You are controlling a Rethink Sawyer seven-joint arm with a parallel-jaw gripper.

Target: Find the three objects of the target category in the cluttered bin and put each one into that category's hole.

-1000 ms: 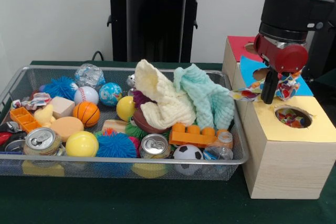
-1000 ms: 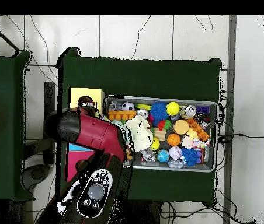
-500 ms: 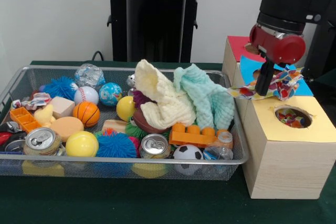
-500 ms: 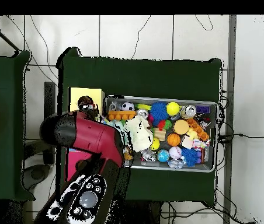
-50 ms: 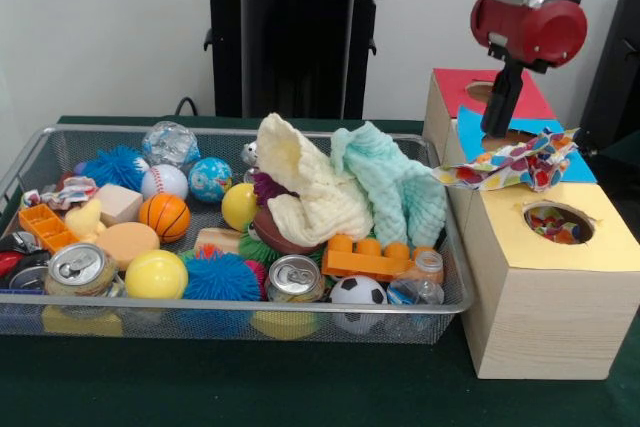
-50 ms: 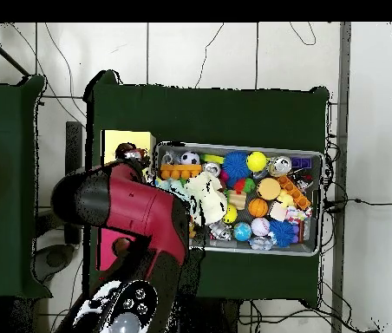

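Gripper up over the blue hole — can't tell jaws' state, nothing seen held. Patterned cloth draped on box top at blue/yellow edge, beside yellow hole. Arm higher than 1 s ago, cloth left behind. Bin packed.

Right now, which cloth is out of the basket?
The colourful patterned cloth: it lies on the boxes beside the basket. The cream cloth and mint cloth are inside.

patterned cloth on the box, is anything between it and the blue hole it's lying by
Nothing visible blocks it. The patterned cloth lies draped over the blue-topped box, across the front of the hole, whose far part shows open. The gripper hangs just above, apart from the cloth.
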